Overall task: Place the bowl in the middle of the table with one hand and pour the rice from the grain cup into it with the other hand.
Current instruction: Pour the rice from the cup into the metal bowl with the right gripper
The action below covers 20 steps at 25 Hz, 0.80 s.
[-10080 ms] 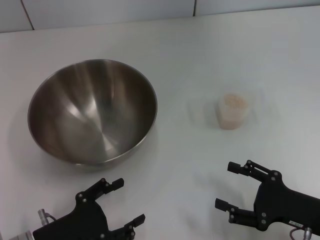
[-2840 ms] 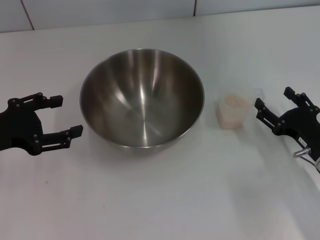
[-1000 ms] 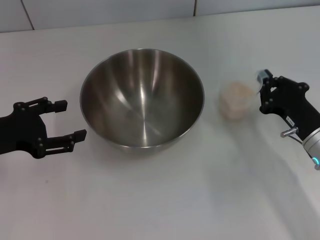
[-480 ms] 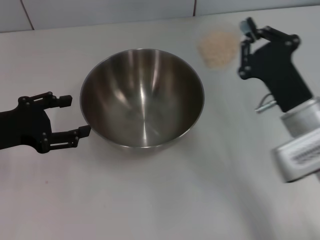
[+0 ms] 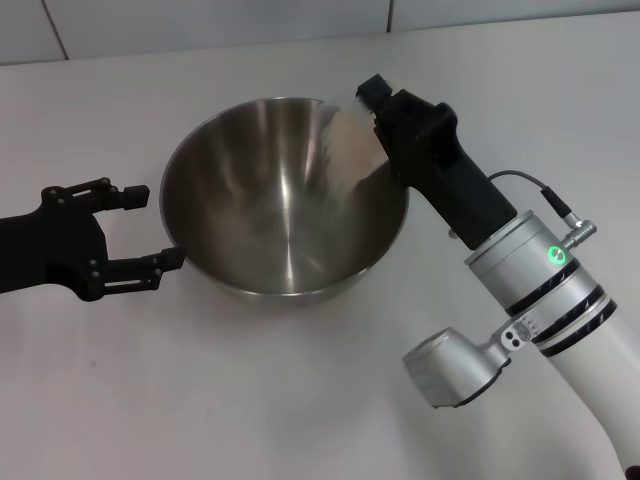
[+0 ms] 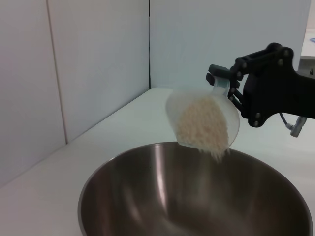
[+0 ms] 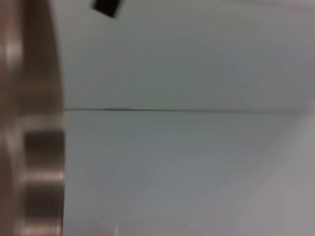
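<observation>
Here we see the bowl [image 5: 284, 195] standing upright near the middle of the table [image 5: 300, 400], and it is much the biggest thing in front of us. Our right gripper [image 5: 372, 100] is raised over the far right part of the bowl's rim, and its fingers are closed on the grain cup [image 6: 203, 120], which they hold at its back side. The cup is tilted strongly, with its open mouth turned down toward the inside of the bowl. In the left wrist view the rice [image 6: 203, 127] fills the lower part of the tilted cup, and some grains are already leaving the lip and falling just above the bowl's rim. In the head view the cup [image 5: 345, 115] looks only like a pale, see-through shape against the steel wall, so we cannot tell from there how much rice has reached the bottom. Our left gripper [image 5: 135, 228] is raised over the table at the left side of the bowl. Its two fingers are spread apart and hold nothing; the nearer fingertip is just beside the bowl's outer wall, but we cannot tell if it touches it. The right wrist view shows only a blurred strip of the steel bowl [image 7: 29, 147] at one edge and a pale wall [image 7: 187, 147] behind it.
</observation>
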Tool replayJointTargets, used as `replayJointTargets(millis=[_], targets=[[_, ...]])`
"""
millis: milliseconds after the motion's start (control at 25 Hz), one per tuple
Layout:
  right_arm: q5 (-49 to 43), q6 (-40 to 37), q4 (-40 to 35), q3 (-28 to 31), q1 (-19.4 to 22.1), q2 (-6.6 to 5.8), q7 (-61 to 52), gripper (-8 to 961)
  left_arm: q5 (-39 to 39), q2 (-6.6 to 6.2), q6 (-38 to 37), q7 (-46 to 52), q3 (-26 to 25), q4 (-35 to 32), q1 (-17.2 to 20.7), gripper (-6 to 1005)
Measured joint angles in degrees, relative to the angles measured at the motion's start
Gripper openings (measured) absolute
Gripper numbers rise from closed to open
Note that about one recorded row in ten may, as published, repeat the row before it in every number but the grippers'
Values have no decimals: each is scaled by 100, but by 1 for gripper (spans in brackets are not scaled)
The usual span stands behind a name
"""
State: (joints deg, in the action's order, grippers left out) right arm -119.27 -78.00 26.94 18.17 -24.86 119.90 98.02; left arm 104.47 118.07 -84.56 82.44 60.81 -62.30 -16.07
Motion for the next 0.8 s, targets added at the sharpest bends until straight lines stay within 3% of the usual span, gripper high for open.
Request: replayJointTargets(millis=[40,440,640,800], targets=[[-15,22,13,-8,2,-1,743,13,55,0,-2,0,-7,0,-23,835],[-54,102,330,-301,-131,-2,3535,12,127,5,18,0,-1,15,-66,835],[-151,253,383,-442,-242,-2,4742,13,127,5,17,0,1,16,-84,835],[-526,338,373,-387,-253,-2,4990,12,127,5,15,0,1,16,-90,835]])
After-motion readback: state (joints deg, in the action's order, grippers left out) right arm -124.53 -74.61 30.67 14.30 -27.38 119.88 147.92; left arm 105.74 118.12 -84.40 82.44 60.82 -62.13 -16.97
